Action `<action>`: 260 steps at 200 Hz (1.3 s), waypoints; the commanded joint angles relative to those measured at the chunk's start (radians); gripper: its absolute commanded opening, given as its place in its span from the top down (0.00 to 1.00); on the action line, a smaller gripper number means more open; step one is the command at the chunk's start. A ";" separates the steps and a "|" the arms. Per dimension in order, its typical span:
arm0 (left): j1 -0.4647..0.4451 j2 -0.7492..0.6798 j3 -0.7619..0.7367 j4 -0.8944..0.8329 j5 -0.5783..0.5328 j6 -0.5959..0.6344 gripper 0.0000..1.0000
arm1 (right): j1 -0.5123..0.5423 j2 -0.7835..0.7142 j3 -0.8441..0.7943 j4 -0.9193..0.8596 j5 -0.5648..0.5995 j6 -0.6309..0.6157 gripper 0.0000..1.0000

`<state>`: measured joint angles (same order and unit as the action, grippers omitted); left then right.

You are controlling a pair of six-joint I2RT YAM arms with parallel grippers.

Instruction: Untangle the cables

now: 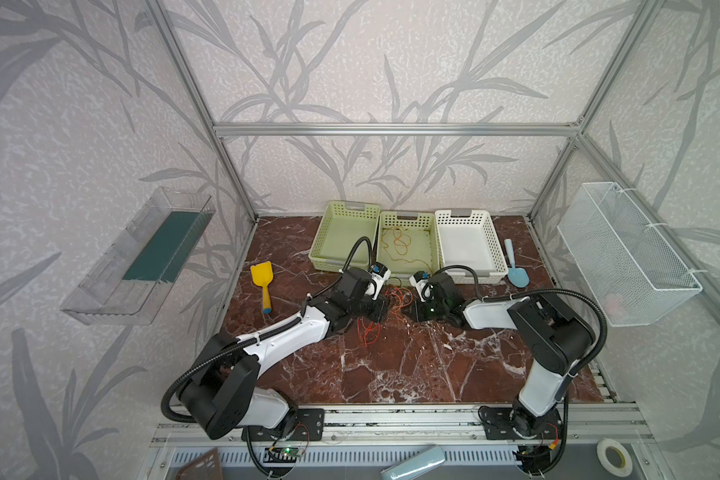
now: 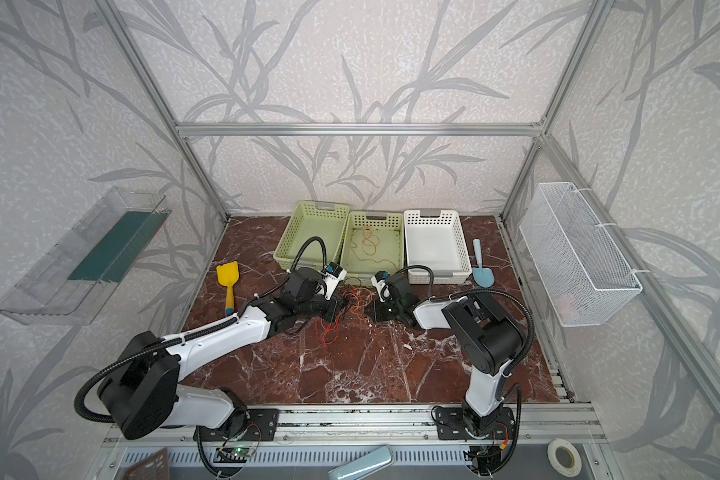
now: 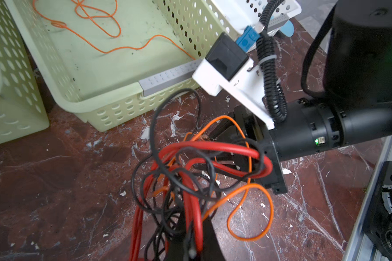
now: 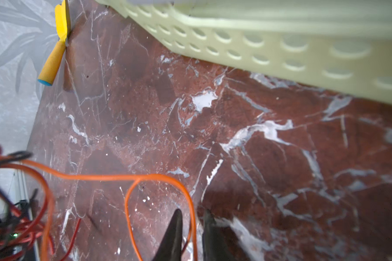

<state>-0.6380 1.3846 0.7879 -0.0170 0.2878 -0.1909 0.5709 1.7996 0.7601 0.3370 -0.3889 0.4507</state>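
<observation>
Both arms stretch low over the red-brown marble table (image 1: 391, 374), the left gripper higher than the right, tips nearly meeting just in front of the pale green perforated plastic basket (image 1: 408, 222). The tangle of thin red, black and orange cables (image 3: 213, 148) sits between them, with red loops trailing toward the front. The left gripper (image 1: 385, 311) has its fingers (image 3: 213, 244) pressed together on strands of the tangle. The right gripper (image 4: 192, 212) has its fingers (image 4: 173, 235) slightly apart, with the orange cable (image 4: 145, 177) running loose between them.
</observation>
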 commanded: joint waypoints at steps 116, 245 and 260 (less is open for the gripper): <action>0.092 -0.029 -0.027 -0.064 -0.178 -0.010 1.00 | -0.165 -0.260 0.050 -0.492 0.255 -0.287 0.91; 0.093 0.061 -0.025 -0.150 -0.207 -0.024 1.00 | -0.174 -0.374 -0.025 -0.542 0.372 -0.202 0.78; 0.091 0.050 -0.025 -0.142 -0.151 -0.002 1.00 | -0.174 -0.416 -0.050 -0.514 0.337 -0.202 0.67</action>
<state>-0.5480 1.4685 0.7620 -0.1452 0.1131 -0.2058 0.4007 1.4525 0.7429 -0.1650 -0.0372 0.2390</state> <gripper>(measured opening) 0.072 0.259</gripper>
